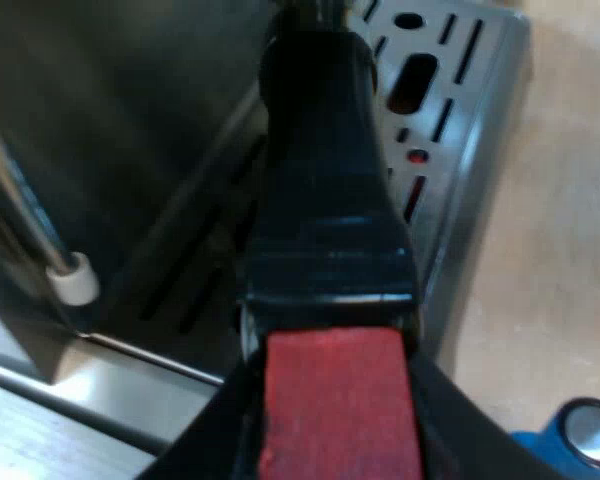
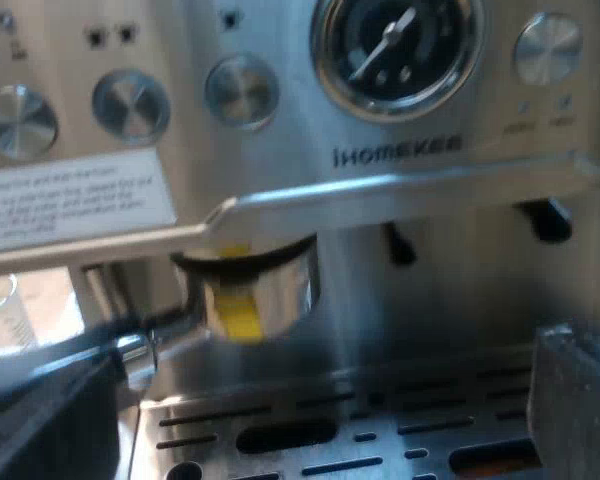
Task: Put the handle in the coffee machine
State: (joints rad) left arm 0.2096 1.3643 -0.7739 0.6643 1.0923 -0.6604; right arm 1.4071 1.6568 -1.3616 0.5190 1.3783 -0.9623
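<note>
Handle (image 1: 325,200) of the holder is clamped in my left claw (image 1: 335,440), with the black fingers (image 1: 215,430) pinching it on both sides right at the red end (image 1: 335,400). From there it points in toward the espresso machine (image 2: 280,150), above the slotted drip tray (image 1: 460,90).

From the right wrist view, the holder's metal basket (image 2: 255,285), the one with a yellow sticker (image 2: 235,305), sits up against the underside of the machine's front, below the pressure gauge (image 2: 395,50) and the row of knobs (image 2: 130,105). Can't tell if it's actually locked in or just pressed up there.

Stuff close by: the steam wand (image 1: 40,240) with its white tip hangs just beside the handle, so that side is tight. A blue tamper (image 1: 580,435) stands on the table (image 1: 550,250) near the tray's edge. A measuring glass (image 2: 0,310) is beside the machine, past the handle.

Right claw (image 2: 310,410) hangs in front of the drip tray, fingers spread wide, holding nothing.
</note>
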